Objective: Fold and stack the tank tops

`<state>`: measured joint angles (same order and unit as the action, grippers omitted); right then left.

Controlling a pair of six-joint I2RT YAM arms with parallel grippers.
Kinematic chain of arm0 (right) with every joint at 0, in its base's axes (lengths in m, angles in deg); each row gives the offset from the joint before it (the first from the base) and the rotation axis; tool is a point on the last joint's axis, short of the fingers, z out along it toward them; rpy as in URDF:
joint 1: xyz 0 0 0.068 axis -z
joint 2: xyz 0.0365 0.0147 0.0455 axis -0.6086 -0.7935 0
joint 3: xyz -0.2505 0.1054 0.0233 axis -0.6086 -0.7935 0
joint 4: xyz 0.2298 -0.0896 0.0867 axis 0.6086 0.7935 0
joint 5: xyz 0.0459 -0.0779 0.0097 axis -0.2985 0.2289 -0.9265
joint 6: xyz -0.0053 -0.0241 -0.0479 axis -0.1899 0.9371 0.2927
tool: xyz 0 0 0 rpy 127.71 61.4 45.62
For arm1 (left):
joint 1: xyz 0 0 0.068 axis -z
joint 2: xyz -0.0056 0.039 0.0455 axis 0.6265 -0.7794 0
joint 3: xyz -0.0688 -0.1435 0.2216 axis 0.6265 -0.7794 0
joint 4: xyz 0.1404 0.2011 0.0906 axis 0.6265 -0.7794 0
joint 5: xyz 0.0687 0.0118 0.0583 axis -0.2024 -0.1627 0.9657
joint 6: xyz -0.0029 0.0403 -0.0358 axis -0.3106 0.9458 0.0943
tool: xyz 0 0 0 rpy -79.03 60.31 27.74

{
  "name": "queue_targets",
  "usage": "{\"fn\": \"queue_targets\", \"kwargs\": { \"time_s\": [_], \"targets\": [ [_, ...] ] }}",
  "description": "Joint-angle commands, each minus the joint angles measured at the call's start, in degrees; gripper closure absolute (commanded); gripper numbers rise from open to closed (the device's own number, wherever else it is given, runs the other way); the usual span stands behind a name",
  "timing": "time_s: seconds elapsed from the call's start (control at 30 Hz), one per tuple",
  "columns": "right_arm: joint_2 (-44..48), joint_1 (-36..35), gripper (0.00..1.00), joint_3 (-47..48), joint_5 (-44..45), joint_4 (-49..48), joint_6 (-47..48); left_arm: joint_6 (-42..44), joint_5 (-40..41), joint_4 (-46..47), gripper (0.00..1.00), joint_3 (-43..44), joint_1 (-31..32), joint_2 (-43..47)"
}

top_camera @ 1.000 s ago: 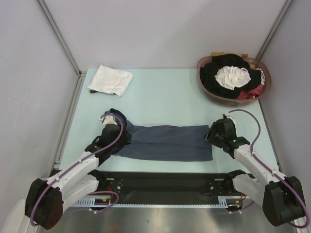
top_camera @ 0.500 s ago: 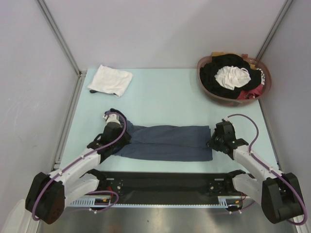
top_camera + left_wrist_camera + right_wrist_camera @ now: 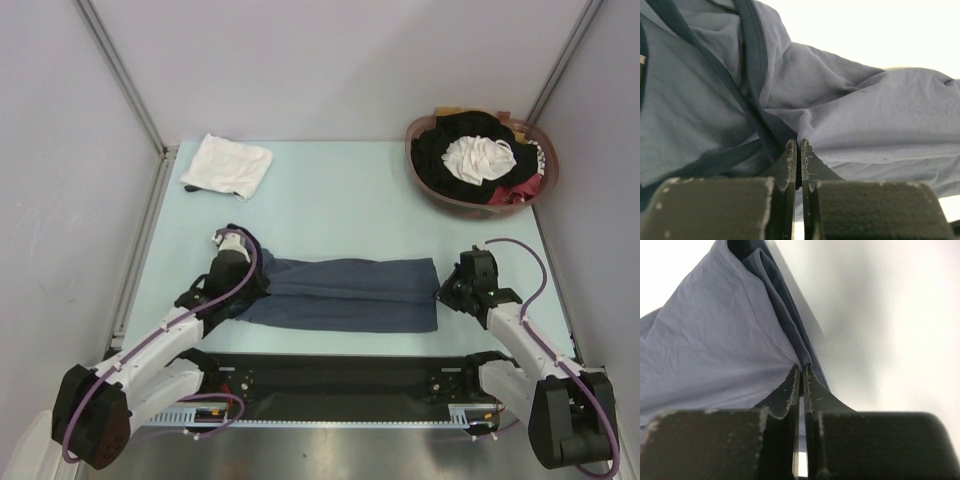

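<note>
On the table [image 3: 340, 200] you have two tank tops, and they lie well apart. One is the slate grey-blue tank top [image 3: 345, 295], spread as a long flat band across the near middle, just beyond the two arm bases. The other is the white tank top [image 3: 228, 165], folded into a small bundle at the far left corner.

Both of your end effectors are on the grey-blue one, one at each end. The left end effector [image 3: 796, 145] is pinched closed on cloth at the band's left end; in your left wrist view its two fingers meet on a fold right beside the darker strap bands [image 3: 752, 55]. The right end effector [image 3: 800, 369] is clamped closed on the right end, with the two fingertips nipping the edge where the layers gather, and bare table showing to the right of it.

There is one brown basket [image 3: 411, 160] at the far right corner. It holds a jumble of clothes: mostly black [image 3: 450, 135], one white piece [image 3: 480, 158] on top and some red [image 3: 520, 190] at the near side.
</note>
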<state>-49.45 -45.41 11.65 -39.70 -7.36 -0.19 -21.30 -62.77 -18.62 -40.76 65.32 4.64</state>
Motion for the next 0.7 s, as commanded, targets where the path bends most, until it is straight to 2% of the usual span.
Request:
{"fn": "queue_targets", "kwargs": {
  "time_s": [0.0, 0.17, 0.27, 0.3, 0.4, 0.47, 0.53, 0.57, 0.67],
  "targets": [
    [0.63, 1.16, 0.95, -0.02, -1.22, -0.16, 1.09, -1.67, -1.91, -0.32, 0.99, -0.82, 0.46, 1.62],
    [-1.57, 1.95, 0.94, -0.11, -1.66, -1.74, 1.26, -5.09, -1.12, -0.93, 0.88, -4.60, 1.25, 2.15],
    [-3.15, 3.00, 0.90, -0.11, -3.07, -2.71, 1.61, -7.03, 0.10, -0.22, 0.67, -6.54, 2.30, 3.64],
    [-3.50, 3.18, 0.87, -0.02, -3.59, -2.89, 1.79, -7.21, 0.63, -0.57, 0.49, -6.63, 2.39, 3.82],
    [-3.69, 3.62, 0.63, 0.24, -3.69, -2.10, 1.88, -7.48, 3.53, -3.29, 0.33, -5.76, 2.39, 4.87],
    [-1.68, 3.53, 0.53, 0.07, -2.72, -1.22, 1.79, -6.86, 4.67, -4.87, 0.25, -4.44, 2.39, 5.92],
    [0.26, 3.53, 0.48, -0.28, -2.11, -1.13, 1.61, -5.73, 6.08, -5.67, 0.17, -2.60, 2.39, 7.42],
    [1.49, 3.53, 0.48, -0.20, -1.84, -1.04, 1.79, -5.20, 6.78, -6.80, 0.10, -1.81, 2.31, 7.77],
    [1.68, 3.53, 0.47, 1.21, -1.58, -0.78, 2.66, -3.17, 9.42, -9.00, 0.04, 1.62, 2.39, 7.08]
  ]
}}
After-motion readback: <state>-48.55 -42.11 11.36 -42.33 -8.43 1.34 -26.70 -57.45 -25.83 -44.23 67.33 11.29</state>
